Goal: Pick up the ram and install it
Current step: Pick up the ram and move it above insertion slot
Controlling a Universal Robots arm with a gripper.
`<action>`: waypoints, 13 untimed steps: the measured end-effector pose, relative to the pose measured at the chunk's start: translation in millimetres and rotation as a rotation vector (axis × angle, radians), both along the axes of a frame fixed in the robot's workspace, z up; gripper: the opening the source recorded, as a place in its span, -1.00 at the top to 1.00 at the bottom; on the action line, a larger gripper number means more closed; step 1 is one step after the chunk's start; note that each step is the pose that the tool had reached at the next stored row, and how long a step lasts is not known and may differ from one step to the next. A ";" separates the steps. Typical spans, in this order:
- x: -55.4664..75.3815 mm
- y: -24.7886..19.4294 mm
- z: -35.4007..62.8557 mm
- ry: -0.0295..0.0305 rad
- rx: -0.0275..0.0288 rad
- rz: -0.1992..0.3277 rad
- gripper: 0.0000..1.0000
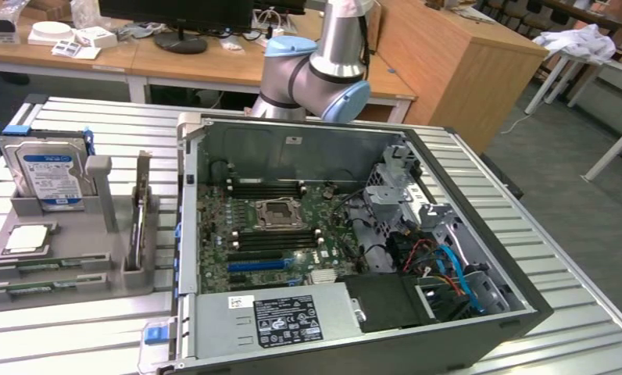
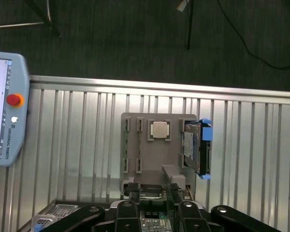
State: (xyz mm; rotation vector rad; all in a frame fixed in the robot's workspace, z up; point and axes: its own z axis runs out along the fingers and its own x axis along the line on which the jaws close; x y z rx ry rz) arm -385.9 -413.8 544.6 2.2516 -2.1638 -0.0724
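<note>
We judge the task barely begun; the ram (image 1: 142,212) stands on edge in the grey holder (image 1: 76,246) on the slatted surface (image 1: 71,336), at the exterior view's left of the open computer case (image 1: 504,316); the gripper (image 2: 153,189) hangs over the holder, jaws part open and empty; picking and seating on the motherboard (image 1: 337,226) both remain.
</note>
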 end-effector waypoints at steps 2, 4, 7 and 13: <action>0.0 0.0 -2.2 0.0001 0.0000 0.000 0.29; 0.0 0.0 -4.5 0.0001 -0.0001 0.000 0.29; 0.0 0.0 -8.1 0.0000 -0.0001 0.000 0.29; 0.0 0.0 -15.4 0.0000 -0.0001 0.000 0.29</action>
